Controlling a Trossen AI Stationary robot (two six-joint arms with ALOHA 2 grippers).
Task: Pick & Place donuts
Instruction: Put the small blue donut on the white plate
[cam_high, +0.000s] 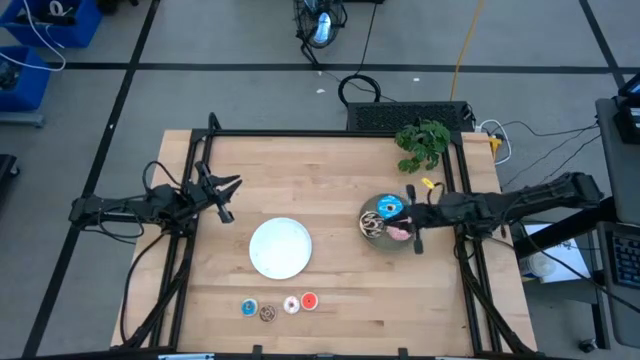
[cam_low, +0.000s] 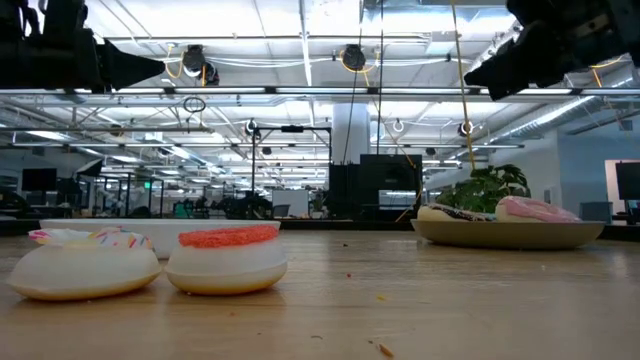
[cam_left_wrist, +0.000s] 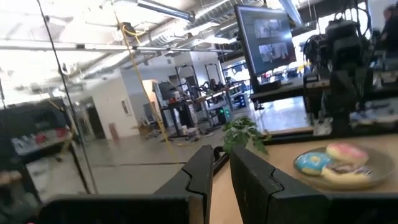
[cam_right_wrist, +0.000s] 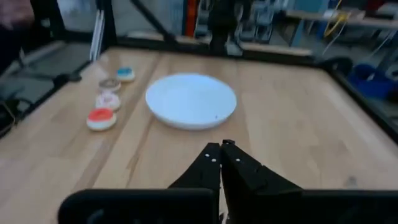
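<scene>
The right claw (cam_high: 417, 243) is hanging over the near edge of the round gray plate (cam_high: 372, 238) on the pale wooden tabletop (cam_high: 340, 170), fingers pressed together and gripping nothing, as its own wrist view shows. Sitting on that plate, right by the claw, are the three larger toy rings: the blue sprinkled donut (cam_high: 389, 208), the pink-frosted donut (cam_high: 400, 231), and the brown-and-white donut (cam_high: 371, 224) just beside both.

Out ahead of the right claw, toward the middle of the tabletop, the round white plate (cam_right_wrist: 191, 99) is lying bare. Beyond it, toward the front edge, four tiny rings are lining up in a row: the tiny blue donut (cam_high: 249, 307), the tiny brown donut (cam_high: 267, 313), the tiny cream donut with sprinkles (cam_high: 291, 305) and the tiny red-topped donut (cam_high: 309, 299), each just beside the next.

Across the tabletop, the left claw (cam_high: 231, 198) is hovering near the left frame rail, fingers spread in a clear fork, well apart from every donut, pointing toward the white plate's side. A leafy green plant sprig (cam_high: 423, 142) is resting behind the gray plate.
</scene>
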